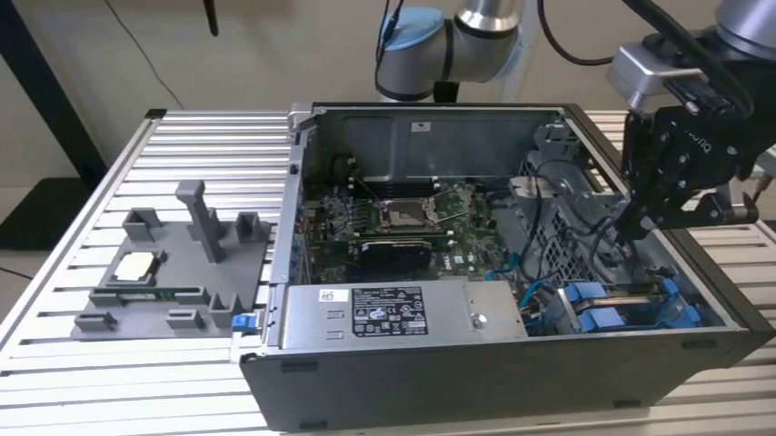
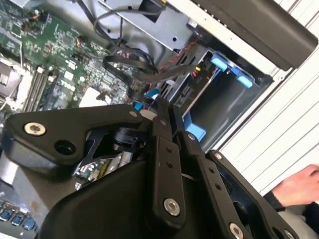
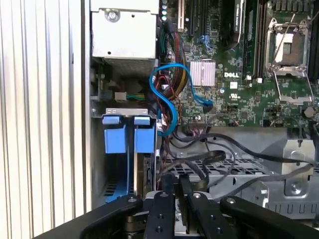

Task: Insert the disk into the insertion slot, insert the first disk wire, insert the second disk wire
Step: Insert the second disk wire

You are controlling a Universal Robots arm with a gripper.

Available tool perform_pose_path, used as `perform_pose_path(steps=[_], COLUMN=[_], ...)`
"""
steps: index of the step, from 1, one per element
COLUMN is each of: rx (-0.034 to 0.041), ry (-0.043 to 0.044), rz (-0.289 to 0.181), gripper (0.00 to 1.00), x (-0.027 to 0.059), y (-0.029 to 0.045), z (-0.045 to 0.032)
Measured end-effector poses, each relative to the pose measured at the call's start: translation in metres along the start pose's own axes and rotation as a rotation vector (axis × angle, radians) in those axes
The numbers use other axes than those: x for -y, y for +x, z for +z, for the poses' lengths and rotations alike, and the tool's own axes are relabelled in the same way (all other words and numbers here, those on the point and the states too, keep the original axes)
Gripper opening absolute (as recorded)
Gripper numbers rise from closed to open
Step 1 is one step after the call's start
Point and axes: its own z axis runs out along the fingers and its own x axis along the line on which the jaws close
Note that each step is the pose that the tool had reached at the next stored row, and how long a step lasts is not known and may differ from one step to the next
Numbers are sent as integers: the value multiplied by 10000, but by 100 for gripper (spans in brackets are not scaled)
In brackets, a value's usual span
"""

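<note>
Bright blue carrier frames (image 1: 582, 307) sit in the drive bay at the case's front corner, on the exterior view's right. Their blue tabs (image 3: 115, 138) stand side by side in the first wrist view; the disk's metal body is hidden. My gripper (image 1: 633, 229) hangs inside the case just above and behind that bay. Its fingers (image 2: 162, 144) are pressed close together, and its tip (image 3: 177, 180) is among black flat cables (image 3: 209, 160). I cannot tell if a wire is pinched. A blue data wire (image 3: 167, 99) loops beside the bay.
The open computer case (image 1: 485, 372) lies on a slatted table (image 1: 182, 136). A grey labelled power-supply box (image 1: 401, 313) sits at its front and the motherboard (image 1: 401, 222) behind. A grey parts fixture (image 1: 170, 272) lies on the exterior view's left. A person's hand (image 2: 299, 186) rests outside the case.
</note>
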Motion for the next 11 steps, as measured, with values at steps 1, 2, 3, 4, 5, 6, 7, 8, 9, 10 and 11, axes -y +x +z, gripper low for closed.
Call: perform_pose_path(steps=[1,2,3,4,5,6,7,8,9,10,11], rx=[-84,-160,-218,-256,-270,-270,-271,-271,-273,-274,-274], ry=[10,26,55,100,178,285,400,517,592,626,637], rz=[-13,-22,-26,-29,-33,-39,-46,-51,-55,-57,-59], gripper=[16,16,16,16,16,16,16,16,16,16,16], x=[-15,-31,-49,-66,-79,-86,-89,-92,-93,-93,-92], y=[0,0,0,0,0,1,1,2,3,4,6], z=[1,3,5,8,14,22,27,34,42,52,61])
